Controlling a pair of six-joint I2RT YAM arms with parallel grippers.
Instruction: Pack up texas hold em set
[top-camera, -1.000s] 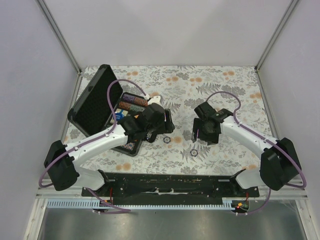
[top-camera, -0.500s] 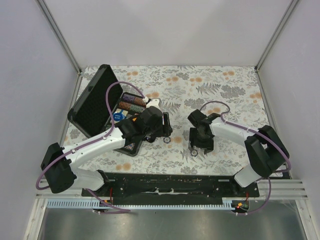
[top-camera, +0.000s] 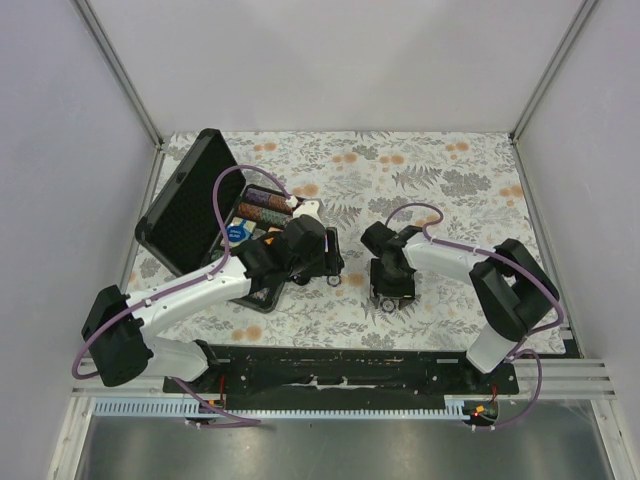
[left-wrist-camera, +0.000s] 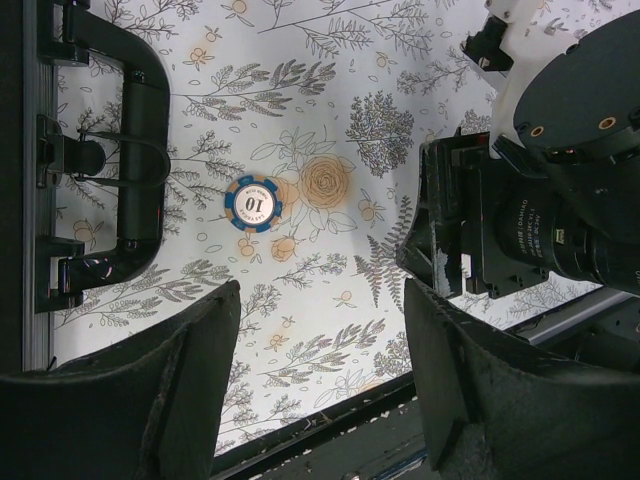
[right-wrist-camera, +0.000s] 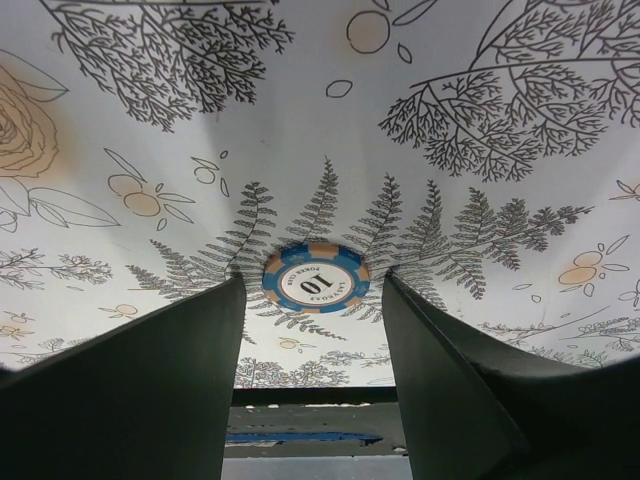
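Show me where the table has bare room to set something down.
Free: the far cloth, from the briefcase to the right wall. Crowded: the middle, with a chip by the left gripper and another chip straddled by the right gripper.

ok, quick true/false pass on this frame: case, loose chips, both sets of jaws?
1. The black rectangular hinged briefcase stands open. True.
2. A round blue-and-white "10" chip lies flat between the right jaws. True.
3. The left jaws are shut on a chip. False: they are open, and a second "10" chip lies untouched on the floral cloth ahead of them.
4. Both loose chips are inside the briefcase. False: both lie on the cloth outside it.
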